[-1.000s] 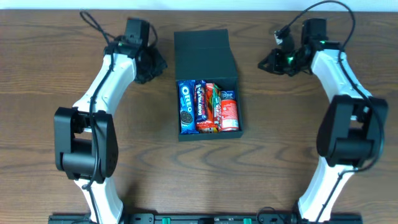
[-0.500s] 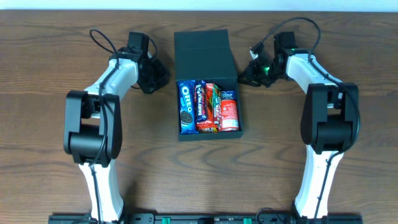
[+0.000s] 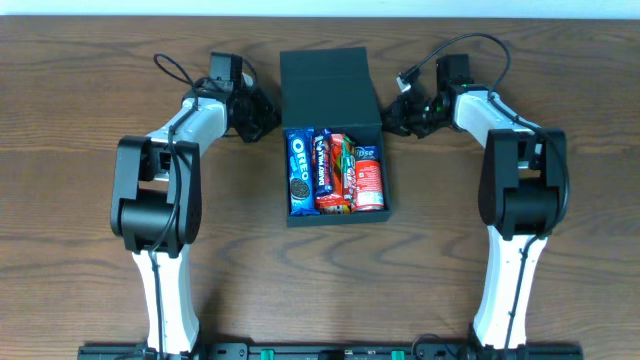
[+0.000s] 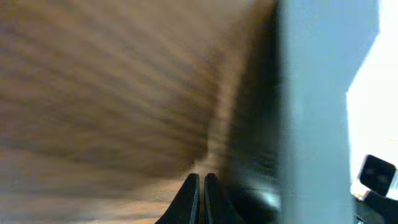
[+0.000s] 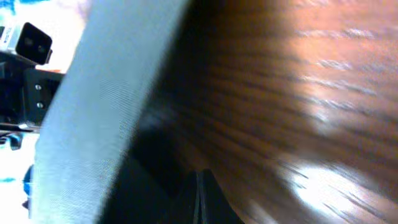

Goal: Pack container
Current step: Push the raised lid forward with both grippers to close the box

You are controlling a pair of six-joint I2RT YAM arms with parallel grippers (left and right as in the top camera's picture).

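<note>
A: Where's the container (image 3: 335, 218)?
B: Mid-table (image 3: 80, 150), open. Its lid (image 3: 325, 85) is hinged back toward 12 o'clock. The tray is full, packs in a row: Oreo pack (image 3: 298, 172) on the 9 o'clock side, red pack (image 3: 369, 185) on the 3 o'clock side, others between.
A: Claws?
B: The left gripper (image 3: 262, 113) is at the lid's 9 o'clock edge, fingers pressed together, pinching nothing. The right gripper (image 3: 393, 115) is at the lid's 3 o'clock edge, tips also together and empty.
A: Touching the lid?
B: Can't tell. Both wrist views are blurred. Each shows closed tips low over the wood, lid wall just beside.
</note>
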